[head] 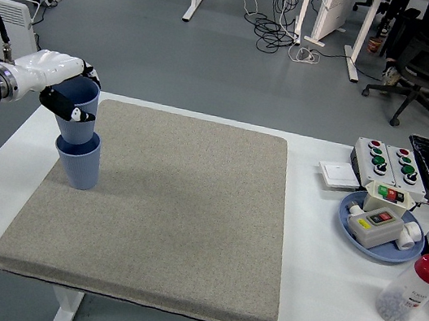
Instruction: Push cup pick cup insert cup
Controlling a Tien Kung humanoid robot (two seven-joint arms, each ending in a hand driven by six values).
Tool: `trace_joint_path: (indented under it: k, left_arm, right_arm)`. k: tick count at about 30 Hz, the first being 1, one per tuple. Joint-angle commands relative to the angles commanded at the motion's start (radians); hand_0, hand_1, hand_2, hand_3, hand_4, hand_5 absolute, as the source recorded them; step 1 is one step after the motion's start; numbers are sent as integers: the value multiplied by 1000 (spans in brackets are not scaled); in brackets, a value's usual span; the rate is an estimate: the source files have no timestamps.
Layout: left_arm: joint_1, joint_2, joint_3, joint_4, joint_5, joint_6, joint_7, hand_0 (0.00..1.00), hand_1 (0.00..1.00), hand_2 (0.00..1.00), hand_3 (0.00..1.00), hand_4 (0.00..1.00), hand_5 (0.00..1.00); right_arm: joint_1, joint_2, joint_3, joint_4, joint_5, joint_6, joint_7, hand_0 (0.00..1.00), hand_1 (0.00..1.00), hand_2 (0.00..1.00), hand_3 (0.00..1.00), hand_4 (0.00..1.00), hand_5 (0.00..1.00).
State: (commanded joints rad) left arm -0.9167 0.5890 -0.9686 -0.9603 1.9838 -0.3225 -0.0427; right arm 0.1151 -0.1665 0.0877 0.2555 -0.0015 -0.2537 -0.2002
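Two light blue cups are at the left edge of the grey mat (166,202). The lower cup (78,162) stands upright on the mat. My left hand (65,90), white with black fingertips, is shut on the upper cup (79,109), holding it by the rim. The upper cup's base sits in the mouth of the lower cup, slightly tilted. The right hand is out of view.
At the right of the white table (314,251) stand a blue plate (351,229) with plastic containers, a grey button box (379,159), a white switch plate (337,174) and a red-capped bottle (409,288). Office chairs and desk legs stand behind the table.
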Motion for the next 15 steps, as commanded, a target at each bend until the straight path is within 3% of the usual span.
trace_joint_path:
  k: [13, 14, 15]
  left_arm:
    - [19, -18, 18, 43, -39, 14, -16, 413, 579, 660, 523, 567, 82]
    - [20, -20, 20, 48, -42, 19, -19, 368, 588, 678, 541, 687, 153]
    - [21, -22, 22, 51, -43, 21, -20, 368, 588, 678, 541, 687, 153]
  right_arm:
    - [1, 0, -4, 0, 5, 0, 2, 687, 613, 645, 570, 93, 484]
    - [2, 0, -3, 0, 4, 0, 2, 688, 614, 645, 570, 93, 485]
    - [2, 0, -3, 0, 3, 0, 1, 688, 614, 645, 570, 93, 485]
